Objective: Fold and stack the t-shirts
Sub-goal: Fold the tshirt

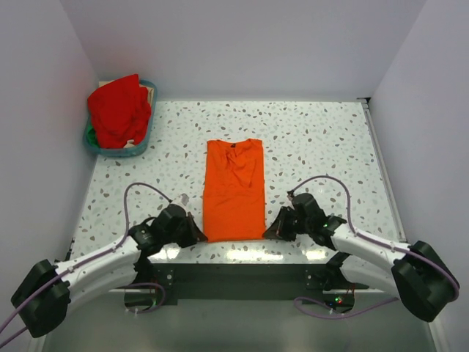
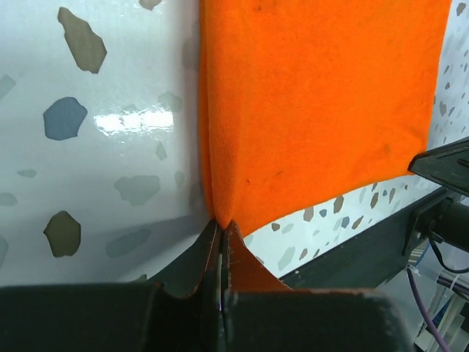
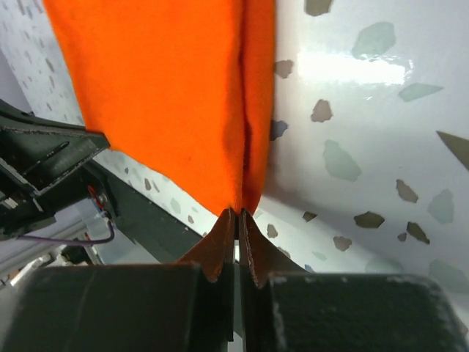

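Observation:
An orange t-shirt (image 1: 234,189), folded into a long strip, lies flat in the middle of the table, collar away from me. My left gripper (image 1: 196,235) is shut on its near left corner; the left wrist view shows the cloth (image 2: 315,103) pinched at the fingertips (image 2: 222,226). My right gripper (image 1: 272,231) is shut on the near right corner; the right wrist view shows the cloth (image 3: 168,95) pinched at its tips (image 3: 237,214). Both grippers sit low at the table's near edge.
A teal basket (image 1: 96,149) at the far left corner holds a heap of red shirts (image 1: 119,110). White walls close the table on the left, back and right. The table's dark front edge (image 1: 242,257) runs just behind the grippers.

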You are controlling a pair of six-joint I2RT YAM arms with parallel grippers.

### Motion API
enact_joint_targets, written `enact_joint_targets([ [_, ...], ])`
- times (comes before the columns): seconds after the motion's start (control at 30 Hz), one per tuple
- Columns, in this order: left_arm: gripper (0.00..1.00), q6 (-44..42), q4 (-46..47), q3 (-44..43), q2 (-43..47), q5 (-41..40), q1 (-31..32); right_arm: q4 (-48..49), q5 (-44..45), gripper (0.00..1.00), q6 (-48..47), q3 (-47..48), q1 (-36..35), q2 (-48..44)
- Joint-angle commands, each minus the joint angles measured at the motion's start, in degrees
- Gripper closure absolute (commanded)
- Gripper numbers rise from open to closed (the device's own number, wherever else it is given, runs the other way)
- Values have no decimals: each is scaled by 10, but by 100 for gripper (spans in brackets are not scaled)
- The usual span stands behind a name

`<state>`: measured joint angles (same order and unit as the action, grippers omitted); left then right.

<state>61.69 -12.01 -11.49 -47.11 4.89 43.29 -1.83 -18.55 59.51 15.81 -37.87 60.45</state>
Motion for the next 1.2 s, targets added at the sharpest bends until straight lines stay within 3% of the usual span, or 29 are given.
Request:
enact_joint_targets([
  [0.0,100,-23,-45,-59,31,-2,7,-75,11,100,-51,33,-2,-63],
  [0.13,100,-28,-71,-92,42,-5,7,-158,36,100,-93,82,-2,-98],
  [0.3,100,-42,-73,-140,15,-27,6,-187,57,100,-120,116,-1,-103],
  [0.63,100,-98,-67,-285,-114,-79,-13,-231,151,100,-194,282,-1,-15],
  [0.77,100,-126,-53,-356,-170,-68,-62,-240,184,100,-231,366,5,73],
  [0.9,100,-154,-32,-424,-237,-48,-125,-237,180,100,-265,475,57,170],
  [1.17,100,-206,26,-621,-500,19,-223,-173,82,100,-282,696,172,452],
])
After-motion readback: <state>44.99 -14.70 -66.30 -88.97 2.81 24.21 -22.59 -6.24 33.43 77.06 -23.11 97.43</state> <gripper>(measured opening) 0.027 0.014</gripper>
